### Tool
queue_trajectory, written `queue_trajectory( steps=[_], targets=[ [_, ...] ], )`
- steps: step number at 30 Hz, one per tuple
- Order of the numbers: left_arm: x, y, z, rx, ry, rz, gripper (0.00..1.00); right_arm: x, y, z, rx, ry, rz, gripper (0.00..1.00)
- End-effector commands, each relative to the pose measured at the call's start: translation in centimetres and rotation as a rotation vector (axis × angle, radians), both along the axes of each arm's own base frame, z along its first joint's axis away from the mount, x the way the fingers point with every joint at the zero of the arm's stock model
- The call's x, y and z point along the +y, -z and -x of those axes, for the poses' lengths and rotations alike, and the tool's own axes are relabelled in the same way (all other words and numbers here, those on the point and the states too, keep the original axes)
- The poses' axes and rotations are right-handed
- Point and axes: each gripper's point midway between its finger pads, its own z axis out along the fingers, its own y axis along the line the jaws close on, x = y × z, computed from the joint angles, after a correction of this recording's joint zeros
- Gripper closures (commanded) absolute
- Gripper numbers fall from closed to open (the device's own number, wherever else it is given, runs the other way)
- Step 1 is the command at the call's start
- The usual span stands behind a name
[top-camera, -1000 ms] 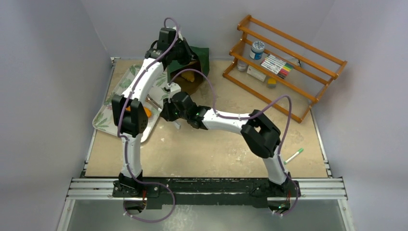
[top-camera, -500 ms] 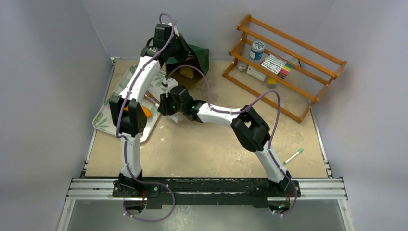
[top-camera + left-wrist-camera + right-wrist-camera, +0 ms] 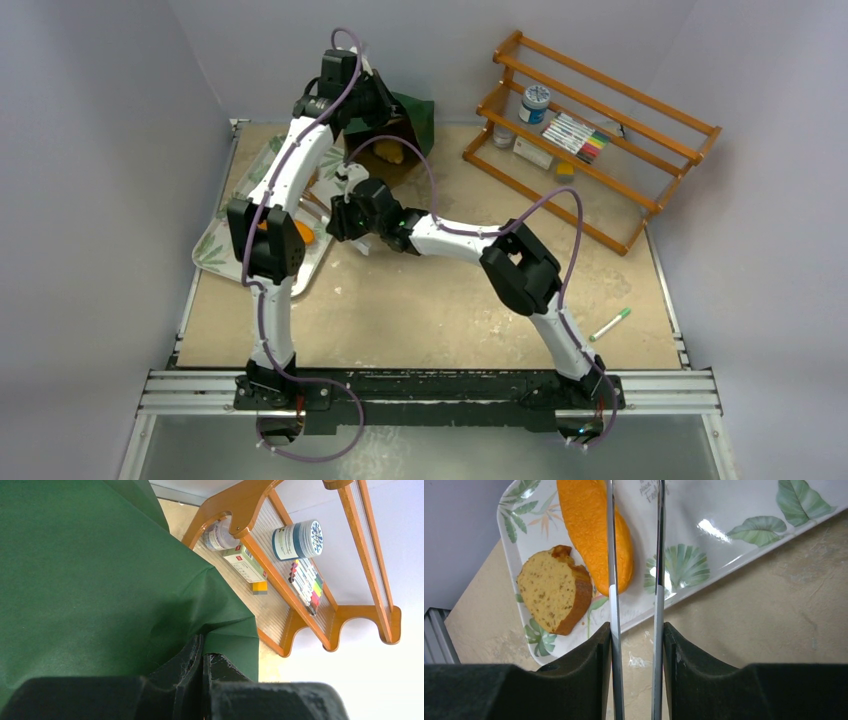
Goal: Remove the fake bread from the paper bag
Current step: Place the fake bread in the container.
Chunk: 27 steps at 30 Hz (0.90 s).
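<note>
far on the worktop (image 3: 450, 320) my left hand (image 3: 202, 655) is pinching the paper bag (image 3: 75, 570), fake bread (image 3: 392, 153) showing inside; my right hand (image 3: 636, 640), clenching tongs (image 3: 612, 555) above the tray (image 3: 734, 505), should reach there next.

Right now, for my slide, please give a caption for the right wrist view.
Right end effector holding metal tongs over floral tray with orange loaf and slice.

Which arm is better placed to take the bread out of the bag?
Right. The right hand holds metal tongs, empty, close to the paper bag, where a yellow bread piece shows. The left hand is clamped on the bag's green wall.
</note>
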Motion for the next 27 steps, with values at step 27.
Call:
queue_trajectory(
  steps=[27],
  targets=[
    [-6.0,0.9,1.2,-0.088,0.081,-0.002,1.0,-15.0,-10.4,14.6,-0.024,0.214,0.026,0.73]
  ],
)
